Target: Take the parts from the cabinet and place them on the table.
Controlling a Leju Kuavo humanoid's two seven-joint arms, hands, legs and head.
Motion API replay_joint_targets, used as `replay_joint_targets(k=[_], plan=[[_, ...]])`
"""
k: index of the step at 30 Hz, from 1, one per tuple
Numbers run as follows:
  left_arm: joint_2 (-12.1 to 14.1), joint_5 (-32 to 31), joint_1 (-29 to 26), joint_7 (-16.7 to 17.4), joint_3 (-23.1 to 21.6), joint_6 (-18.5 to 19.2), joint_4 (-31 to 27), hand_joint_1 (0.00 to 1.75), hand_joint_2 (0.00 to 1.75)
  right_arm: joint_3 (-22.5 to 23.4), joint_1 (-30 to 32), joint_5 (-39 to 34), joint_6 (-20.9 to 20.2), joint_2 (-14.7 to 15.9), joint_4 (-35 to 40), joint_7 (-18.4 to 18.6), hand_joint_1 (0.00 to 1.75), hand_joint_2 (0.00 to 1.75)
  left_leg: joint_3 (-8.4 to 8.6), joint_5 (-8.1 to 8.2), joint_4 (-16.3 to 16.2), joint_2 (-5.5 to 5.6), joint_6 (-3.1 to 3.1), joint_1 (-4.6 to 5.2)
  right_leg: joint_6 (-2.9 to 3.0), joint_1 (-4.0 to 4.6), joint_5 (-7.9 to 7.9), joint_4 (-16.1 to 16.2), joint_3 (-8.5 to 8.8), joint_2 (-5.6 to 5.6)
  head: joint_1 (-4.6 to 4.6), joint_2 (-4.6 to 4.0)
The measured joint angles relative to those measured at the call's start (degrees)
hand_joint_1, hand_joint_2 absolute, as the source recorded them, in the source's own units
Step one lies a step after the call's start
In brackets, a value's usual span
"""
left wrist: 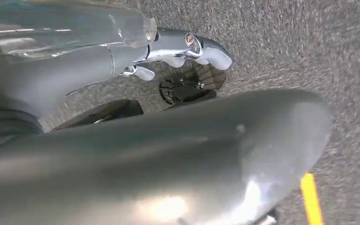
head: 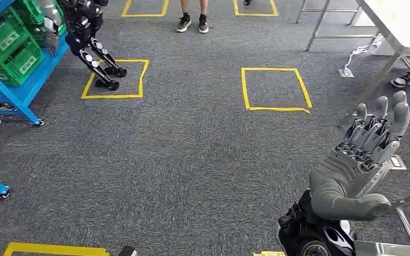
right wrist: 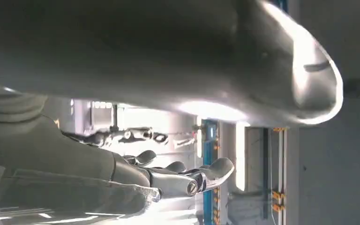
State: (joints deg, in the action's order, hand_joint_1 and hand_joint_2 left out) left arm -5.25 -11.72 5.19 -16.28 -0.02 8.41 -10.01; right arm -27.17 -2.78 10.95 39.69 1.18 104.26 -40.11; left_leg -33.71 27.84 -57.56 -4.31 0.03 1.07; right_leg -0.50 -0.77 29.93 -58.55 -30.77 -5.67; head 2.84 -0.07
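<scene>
Parts: none visible in either hand and none identifiable on the table [head: 405, 32], whose white corner shows at upper right. Green crates [head: 10, 45] sit on a blue rack [head: 26, 88] at far left — probably the cabinet, though crate contents cannot be made out.

Right hand [head: 360, 165] raised at lower right, fingers spread apart, holding nothing. Left hand [left wrist: 183, 51] hangs over grey carpet [head: 192, 160], fingers loosely extended, nothing held.

Yellow tape squares [head: 275, 89] mark the floor; a second robot's legs [head: 99, 61] stand in one, a person's shoes [head: 192, 23] beyond.

Judgement: the robot stands between rack and table with nothing in hand — a fetch remains to be done.
</scene>
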Motion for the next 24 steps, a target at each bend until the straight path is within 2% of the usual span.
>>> replay_joint_targets(k=[1, 2, 3, 4, 5, 6, 7, 8, 9, 10, 11, 12, 13, 14, 15, 16, 17, 18, 21, 22, 23, 24], plan=[[0.00, 0.02, -0.06, 0.00, 0.02, -0.02, 0.00, 0.00, 0.00, -0.02, 0.01, -0.11, 0.00, -0.02, 0.00, 0.00, 0.00, 0.00, -0.07, 0.04, -0.01, 0.22, 0.07, 0.02, -0.13, -0.08, 0.04, 0.02, 0.06, -0.35, -0.04, 0.00], [0.18, 0.35, -0.50, 0.11, 0.07, -0.11, 0.02, 0.00, 0.00, 0.00, -0.06, -0.09, -0.02, -0.07, 0.02, 0.00, 0.00, 0.00, 0.79, -0.63, 1.03, 2.29, 1.16, -0.61, -1.10, -0.38, 0.54, 0.36, 0.61, -1.32, 0.00, 0.00], [0.09, 0.37, -0.35, 0.09, 0.20, -0.20, 0.02, 0.00, 0.00, -0.02, 0.11, 0.24, 0.00, 0.04, 0.00, -0.02, 0.00, 0.00, 0.99, -0.82, 1.13, 3.72, 1.65, -0.77, -1.28, -0.41, 4.11, -5.65, -1.63, 4.13, -0.46, 0.00], [-0.13, 0.37, -0.53, 0.11, 0.31, -0.07, 0.02, 0.00, 0.00, -0.04, 0.49, 0.24, 0.00, 0.44, -0.09, -0.02, 0.00, 0.00, 1.02, -0.78, 1.07, 6.87, 1.72, -0.76, -1.54, -0.42, 7.51, -18.04, -8.60, 5.47, -0.85, 0.00], [-0.09, 0.37, -0.45, 0.11, 0.57, -0.07, 0.02, 0.00, 0.00, -0.04, 0.50, 0.24, 0.00, 0.55, -0.20, -0.02, 0.00, 0.00, 0.55, -0.02, -0.33, 10.99, 0.34, -1.06, -1.75, -1.24, -0.76, -0.26, -1.37, 10.50, -1.00, 0.00], [-0.11, 0.37, -0.86, 0.09, 0.59, 0.00, 0.04, 0.00, 0.00, -0.02, 0.29, 0.35, 0.00, 0.55, -0.22, 0.00, 0.00, 0.00, -0.06, -0.63, 0.30, 12.93, -0.80, -1.62, -0.33, -0.75, -1.15, -0.44, -1.33, 8.49, -0.89, 0.00], [-0.09, 0.37, -0.95, 0.09, 0.59, 0.00, 0.04, 0.00, 0.00, -0.02, 0.19, 0.35, 0.00, 0.55, -0.20, 0.00, 0.00, 0.00, -0.11, -0.27, -0.17, 11.14, -0.91, -1.58, 0.09, -1.07, -1.31, -0.20, -1.18, 7.58, -0.96, 0.00], [-0.22, 0.35, -0.90, 0.11, 0.59, 0.00, 0.04, 0.00, 0.00, -0.07, 0.18, 0.37, -0.02, 0.50, -0.22, 0.00, 0.00, 0.00, -1.18, 0.72, -1.68, 7.42, -1.04, -1.11, 0.33, -0.95, -1.24, -0.17, -1.09, 7.06, -0.45, 0.00], [-0.24, 0.35, -0.71, 0.11, 0.59, 0.00, 0.04, 0.00, 0.00, -0.04, 0.08, 0.37, 0.00, 0.44, -0.20, -0.02, 0.00, 0.00, -2.87, 2.71, -5.22, 5.43, -1.18, -1.18, 0.71, -0.75, -1.16, -0.18, -1.09, 6.22, -0.21, 0.00], [-0.26, 0.31, -0.53, 0.13, 0.59, 0.00, 0.04, 0.00, 0.00, -0.04, 0.14, 0.31, 0.00, 0.48, -0.24, 0.00, 0.00, 0.00, -4.99, 4.67, -9.57, 4.69, -1.23, -1.30, 0.80, -0.61, -1.12, -0.18, -1.12, 5.49, -0.19, 0.00], [-0.33, 0.31, -0.44, 0.13, 0.59, 0.00, 0.04, 0.00, 0.00, -0.02, 0.11, 0.28, 0.00, 0.50, -0.33, 0.00, 0.00, 0.00, -7.30, 6.35, -14.12, 4.56, -1.25, -1.32, 0.92, -0.53, -1.05, -0.19, -1.17, 4.58, -0.17, 0.00], [-0.46, 0.26, -0.47, 0.15, 0.59, 0.00, 0.04, 0.00, 0.00, -0.02, 0.09, 0.24, 0.00, 0.50, -0.46, -0.02, 0.00, 0.00, -8.90, 7.08, -17.28, 4.58, -1.26, -1.32, 0.95, -0.49, -1.01, -0.19, -1.19, 3.75, -0.11, 0.00], [-0.46, 0.24, -0.56, 0.17, 0.61, 0.00, 0.04, 0.00, 0.00, -0.02, 0.08, 0.22, -0.02, 0.50, -0.57, 0.00, 0.00, 0.00, -9.09, 6.53, -17.51, 4.58, -1.23, -1.33, 0.95, -0.47, -0.96, -0.19, -1.17, 3.07, -0.17, 0.00], [-0.48, 0.24, -0.64, 0.17, 0.63, 0.00, 0.04, 0.00, 0.00, -0.02, 0.05, 0.22, -0.02, 0.52, -0.57, 0.00, 0.00, 0.00, -7.94, 4.81, -15.11, 4.51, -1.15, -1.32, 0.96, -0.45, -0.89, -0.20, -1.12, 2.35, -0.13, 0.00], [-0.48, 0.24, -0.66, 0.17, 0.68, 0.00, 0.04, 0.00, 0.00, -0.04, -0.01, 0.22, 0.00, 0.52, -0.57, 0.00, 0.00, 0.00, -5.58, 2.53, -10.62, 4.11, -1.06, -1.29, 0.90, -0.45, -0.81, -0.19, -1.01, 1.76, -0.15, 0.00], [-0.46, 0.24, -0.62, 0.11, 0.79, 0.00, 0.04, 0.00, 0.00, -0.04, -0.13, 0.22, -0.02, 0.52, -0.57, -0.02, 0.00, 0.00, -2.39, 0.15, -4.86, 3.07, -0.88, -1.21, 0.76, -0.45, -0.69, -0.19, -0.83, 1.16, -0.13, 0.00], [-0.46, 0.24, -0.48, 0.07, 0.90, 0.00, 0.04, 0.00, 0.00, -0.04, -0.28, 0.22, 0.00, 0.52, -0.57, 0.00, 0.00, 0.00, 0.09, -0.08, -0.30, -0.16, -0.70, -0.80, 0.52, -0.38, -0.54, -0.15, -0.53, 0.67, -0.15, 0.00], [-0.48, 0.20, -0.28, 0.07, 0.92, 0.00, 0.02, 0.00, 0.00, -0.02, -0.36, 0.24, 0.00, 0.57, -0.57, -0.02, 0.00, 0.00, 0.26, 0.17, 0.01, -0.28, -0.42, -0.37, 0.16, 0.11, -0.33, -0.21, -0.54, 0.17, -0.24, 0.00], [-0.48, 0.00, -0.24, -0.04, 0.98, 0.00, 0.02, 0.00, 0.00, -0.09, -0.51, 0.24, 0.00, 0.68, -0.57, -0.02, 0.00, 0.00, -0.04, 0.26, -0.02, 1.83, 0.39, 0.03, -0.79, -0.31, -0.23, 0.34, 0.26, -1.36, -0.24, 0.00], [-0.48, -0.13, -0.28, 0.00, 1.01, 0.00, 0.02, 0.00, 0.00, -0.09, -0.70, 0.31, -0.02, 0.66, -0.52, 0.00, 0.00, 0.00, 1.15, -0.19, 0.60, 2.69, 0.90, -0.36, -1.28, -0.29, 0.12, 0.37, 0.59, -1.80, -0.17, 0.00], [-0.52, -0.20, -0.36, 0.09, 1.03, -0.02, 0.00, 0.00, 0.00, -0.11, -0.84, 0.41, -0.02, 0.76, -0.52, 0.00, 0.00, 0.00, 1.22, -0.41, 0.85, 3.17, 1.18, -0.67, -1.53, -0.52, 0.96, -0.80, 0.33, 0.90, -0.53, 0.00], [-0.52, -0.20, -0.20, 0.13, 1.07, -0.02, 0.00, 0.00, 0.00, -0.07, -0.84, 0.54, 0.00, 0.85, -0.52, -0.04, 0.00, 0.00, 1.22, -0.49, 0.86, 3.76, 1.52, -0.86, -1.57, -0.52, 2.80, -3.79, -0.98, 3.25, -0.61, 0.00]])
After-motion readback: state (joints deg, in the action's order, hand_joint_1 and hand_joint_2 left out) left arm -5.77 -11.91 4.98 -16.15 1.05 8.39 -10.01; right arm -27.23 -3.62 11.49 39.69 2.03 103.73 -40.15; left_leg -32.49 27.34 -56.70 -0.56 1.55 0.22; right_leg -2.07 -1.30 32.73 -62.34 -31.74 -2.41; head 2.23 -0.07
